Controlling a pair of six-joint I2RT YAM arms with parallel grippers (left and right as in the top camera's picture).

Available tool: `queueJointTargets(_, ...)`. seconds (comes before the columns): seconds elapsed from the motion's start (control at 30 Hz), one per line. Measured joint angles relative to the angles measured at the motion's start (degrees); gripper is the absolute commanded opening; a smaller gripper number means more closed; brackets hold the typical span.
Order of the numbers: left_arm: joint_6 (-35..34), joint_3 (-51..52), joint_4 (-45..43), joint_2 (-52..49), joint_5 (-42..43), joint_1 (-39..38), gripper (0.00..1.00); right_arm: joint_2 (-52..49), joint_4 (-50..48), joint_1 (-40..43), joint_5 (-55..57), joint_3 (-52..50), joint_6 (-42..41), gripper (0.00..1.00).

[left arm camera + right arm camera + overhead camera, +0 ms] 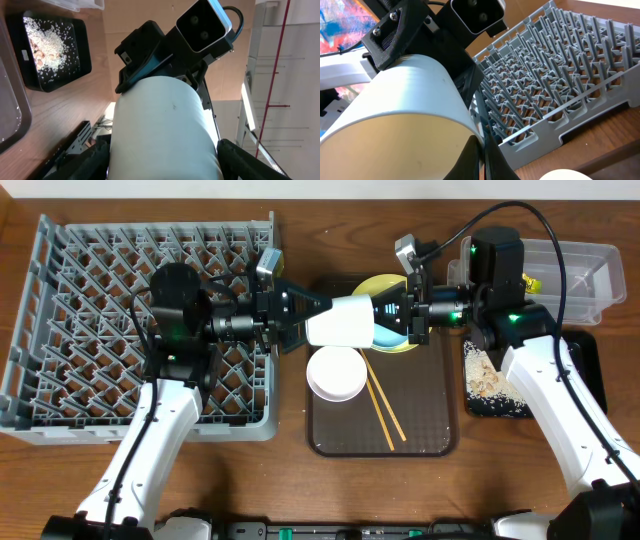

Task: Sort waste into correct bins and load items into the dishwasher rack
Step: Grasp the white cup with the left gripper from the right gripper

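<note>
Hanging in mid-air between the two arms, the cup (pixel 340 322) lies on its side over the far edge of the brown tray (pixel 440 435), its mouth turned toward the right arm. The left gripper (pixel 308 320) has its jaws spread wide around the cup's body, one finger against each side. From the other end the right gripper (pixel 382 315) meets the rim. Its jaws stand nearly together, and from its wrist view they seem to pinch the cup's wall, one finger inside the mouth.

The rack (pixel 120 330) sits to the left, just beside the tray, and I see nothing in it. Under the right gripper lies the plate (pixel 372 286) with the blue bowl (pixel 392 336) on it. The white bowl (pixel 335 373) stands upright on the tray, and the chopsticks (pixel 383 405) lie slanted beside it.

Off to the right, scraps (pixel 487 375) are heaped in the black tray (pixel 585 360). Behind it stands the tub (pixel 600 255), with something yellow inside that I can't make out.
</note>
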State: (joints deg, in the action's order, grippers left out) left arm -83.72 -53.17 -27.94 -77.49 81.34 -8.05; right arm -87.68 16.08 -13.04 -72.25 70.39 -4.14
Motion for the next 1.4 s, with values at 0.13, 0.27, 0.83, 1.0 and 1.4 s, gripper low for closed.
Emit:
queueJointTargets(0.13, -0.09, 0.0, -0.31, 0.0, -0.24, 0.0, 0.76, 0.0, -0.28, 0.0, 0.63, 0.0, 0.02, 0.01)
queueJointTargets(0.27, -0.02, 0.0, -0.42, 0.0, -0.28, 0.0, 0.77, 0.0, -1.86, 0.0, 1.42, 0.0, 0.02, 0.01)
queueJointTargets(0.83, 3.23, 0.0, -0.42, 0.0, 1.36, -1.9, 0.78, 0.0, -3.43, 0.0, 3.3, 0.0, 0.02, 0.01)
queueJointTargets(1.0, 4.52, 0.0, -0.46, 0.02, 1.99, -3.32, 0.78, 0.0, -3.45, 0.0, 4.44, 0.0, -0.42, 0.01)
queueJointTargets(1.4, 8.63, 0.0, -0.33, 0.02, 2.1, -3.37, 0.77, 0.0, -3.28, 0.0, 5.22, 0.0, -1.25, 0.01)
